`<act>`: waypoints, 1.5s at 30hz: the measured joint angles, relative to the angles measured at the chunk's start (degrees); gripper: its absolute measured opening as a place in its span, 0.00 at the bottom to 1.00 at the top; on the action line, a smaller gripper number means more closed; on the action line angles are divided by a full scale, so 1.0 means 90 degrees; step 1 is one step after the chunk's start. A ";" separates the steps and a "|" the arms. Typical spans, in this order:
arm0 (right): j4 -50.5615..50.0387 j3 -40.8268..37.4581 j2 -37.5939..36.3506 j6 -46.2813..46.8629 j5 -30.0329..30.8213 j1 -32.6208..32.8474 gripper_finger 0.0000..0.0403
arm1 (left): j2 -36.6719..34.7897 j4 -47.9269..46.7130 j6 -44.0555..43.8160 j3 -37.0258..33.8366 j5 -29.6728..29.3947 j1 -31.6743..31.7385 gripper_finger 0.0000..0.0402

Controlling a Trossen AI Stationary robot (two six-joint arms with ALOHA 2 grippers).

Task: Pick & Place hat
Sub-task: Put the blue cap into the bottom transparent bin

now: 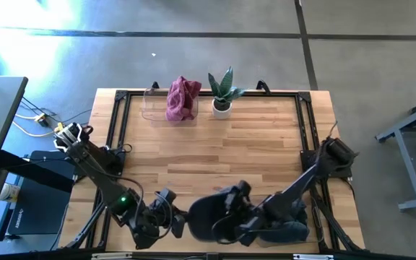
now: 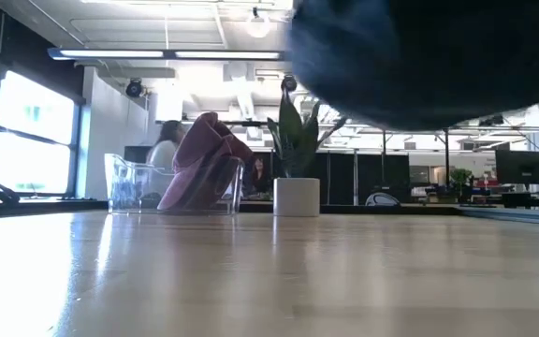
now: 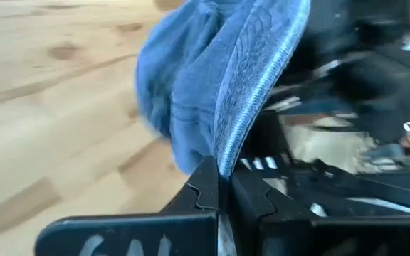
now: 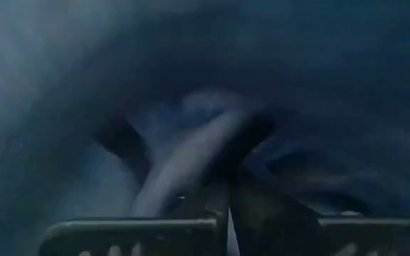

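Observation:
The dark blue hat (image 1: 205, 214) hangs between my two grippers near the table's near edge. In the low view the hat (image 2: 419, 65) fills the upper right, clear of the wood. My left gripper (image 1: 178, 219) is at the hat's left side and shut on it. My right gripper (image 1: 231, 208) reaches over the hat's right part and is shut on it too. The left wrist view shows the hat (image 3: 191, 85) as ribbed blue fabric. In the right wrist view the hat (image 4: 191, 64) fills the picture. My left gripper (image 3: 223, 193) pinches the hat's stitched edge (image 3: 238, 135) between its two fingers, coming in slanting from the table's left. The fabric rises from the fingertips, and the hat is off the table. My right gripper (image 4: 223, 195) pinches a raised fold of the hat's fabric (image 4: 191, 156) between its two fingers. Which part of the hat this is, the cloth around it hides. It comes slanting from the table's right.
A clear container (image 1: 157, 105) with a pink cloth (image 1: 182, 98) in it stands at the table's far edge, with a small potted plant (image 1: 223, 92) in a white pot to its right. Bare wood lies between them and the grippers. A black frame (image 1: 118, 123) borders the tabletop.

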 joint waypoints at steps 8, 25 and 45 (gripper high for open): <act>-0.0382 0.0018 -0.0515 0.0752 0.0267 0.0313 0.01 | 0.0015 -0.1611 -0.1203 -0.0002 0.0310 -0.0105 0.00; -0.0417 0.0107 -0.1502 -0.1113 -0.3202 -0.0613 0.32 | 0.0015 -0.2744 -0.1221 -0.0005 0.1875 -0.0095 0.00; -0.0395 0.0109 -0.2405 -0.1167 -0.3829 -0.0952 0.51 | 0.0010 -0.3179 0.0058 0.0420 0.1561 -0.0013 0.00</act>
